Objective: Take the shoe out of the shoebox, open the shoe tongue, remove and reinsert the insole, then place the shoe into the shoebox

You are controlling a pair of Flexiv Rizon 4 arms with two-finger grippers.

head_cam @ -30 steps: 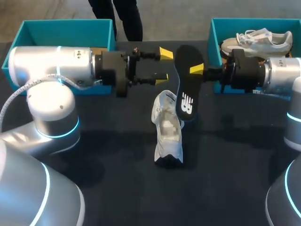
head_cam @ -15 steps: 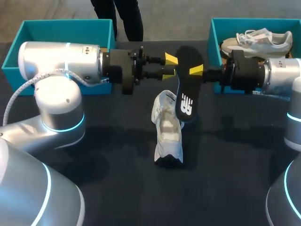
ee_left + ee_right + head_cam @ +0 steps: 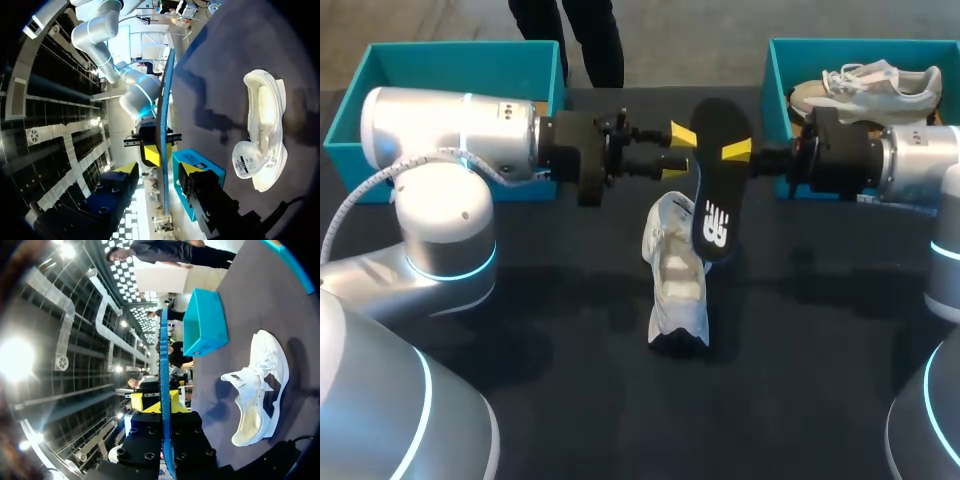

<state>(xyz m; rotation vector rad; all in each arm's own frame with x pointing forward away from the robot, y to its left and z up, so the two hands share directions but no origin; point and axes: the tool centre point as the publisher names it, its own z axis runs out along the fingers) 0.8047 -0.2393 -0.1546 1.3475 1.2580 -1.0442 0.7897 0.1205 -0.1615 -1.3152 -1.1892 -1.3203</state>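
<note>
The black insole (image 3: 716, 185) is held flat in the air over the middle of the bench (image 3: 800, 390), its near end well above the white shoe (image 3: 678, 285). The shoe lies on the bench just on the 6 o'clock side of the insole, its length running along the 12-to-6 line.

The right gripper (image 3: 728, 150) comes in from 3 o'clock and its fingers are clamped on the far half of the insole. In the right wrist view the insole (image 3: 163, 365) shows edge-on, pinched between the two finger blocks, with the shoe (image 3: 257, 385) on the bench off to one side.

The left gripper (image 3: 677, 152) comes in from 9 o'clock and meets the insole on the opposite side. Its fingers are apart. In the left wrist view the thin edge of the insole (image 3: 164, 125) runs between the two yellow tips, and I cannot see either one touching it; the shoe (image 3: 262, 135) lies beside it on the bench.

A teal box (image 3: 460, 48) sits at 10 o'clock behind the left arm. A second teal box (image 3: 775, 75) sits at 2 o'clock and holds another pale shoe (image 3: 868, 85).
</note>
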